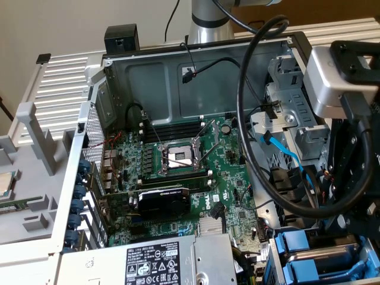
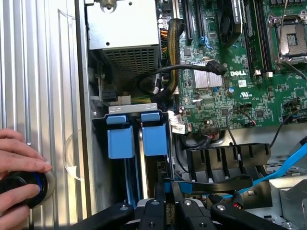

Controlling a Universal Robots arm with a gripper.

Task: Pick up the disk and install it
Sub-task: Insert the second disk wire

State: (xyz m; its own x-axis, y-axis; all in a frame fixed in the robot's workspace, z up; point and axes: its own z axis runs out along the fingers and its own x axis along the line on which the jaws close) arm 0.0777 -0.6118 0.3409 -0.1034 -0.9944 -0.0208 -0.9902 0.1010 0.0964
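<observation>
In the wrist view two blue-railed drives stand side by side in the drive bay (image 2: 132, 109) at the case's corner. The disk (image 2: 155, 139) is the one nearer the motherboard, seen edge-on with its blue tab facing away from me. My gripper (image 2: 168, 196) sits at the disk's near end, its black fingers (image 2: 159, 194) close together with a sliver of blue rail between them. In the exterior view the arm's wrist (image 1: 335, 77) reaches down at the right over the blue rails (image 1: 294, 249) in the bay.
A person's hand (image 2: 17, 158) rests on a black round knob (image 2: 19, 187) on the ribbed surface beside the case. The power supply box (image 2: 122, 28), black cable loops (image 1: 255, 119), a blue cable (image 2: 288, 163) and the motherboard (image 1: 196, 160) crowd the case around the bay.
</observation>
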